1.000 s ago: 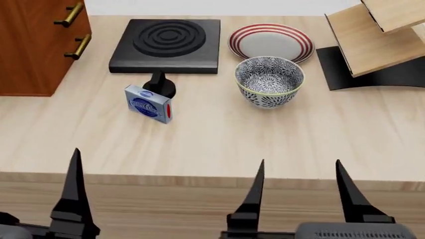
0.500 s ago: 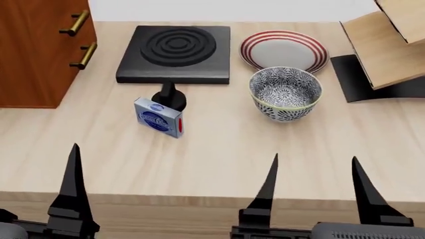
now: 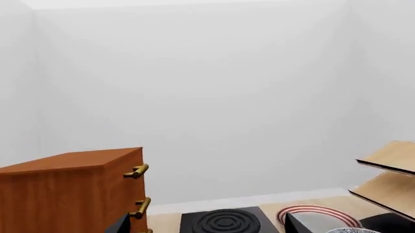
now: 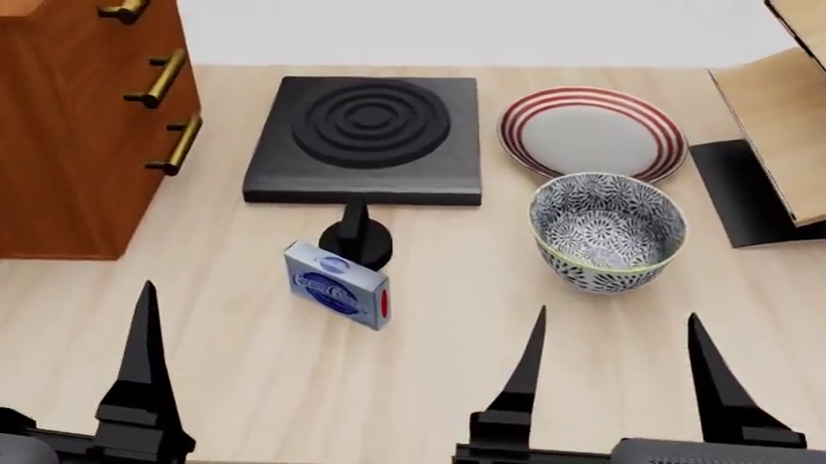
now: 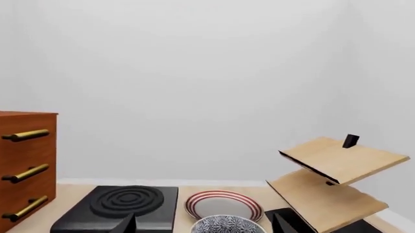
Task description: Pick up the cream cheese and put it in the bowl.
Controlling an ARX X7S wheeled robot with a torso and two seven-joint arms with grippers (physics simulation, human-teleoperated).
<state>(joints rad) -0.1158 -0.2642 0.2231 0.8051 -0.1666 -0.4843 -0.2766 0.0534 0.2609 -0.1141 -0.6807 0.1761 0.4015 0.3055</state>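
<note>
The cream cheese (image 4: 339, 285) is a small silver-grey box with a blue oval logo and a red end. It stands on the wooden table just in front of a black knob (image 4: 356, 240). The bowl (image 4: 606, 232), white with a dark leaf pattern, stands to its right; its rim also shows in the right wrist view (image 5: 227, 225). My right gripper (image 4: 620, 387) is open and empty, near the table's front edge, in front of the bowl. My left gripper (image 3: 207, 228) is open and empty; only one of its fingers (image 4: 142, 367) shows in the head view, front-left of the cream cheese.
A black stove plate (image 4: 366, 140) lies behind the knob. A red-striped plate (image 4: 591, 133) lies behind the bowl. A wooden drawer cabinet (image 4: 77, 126) stands at the left. A slanted wooden shelf (image 4: 781, 126) on a black base stands at the right.
The head view has moved forward and left: the table's objects now sit lower and further right in it, and the front edge is out of sight. Both grippers stay open.
</note>
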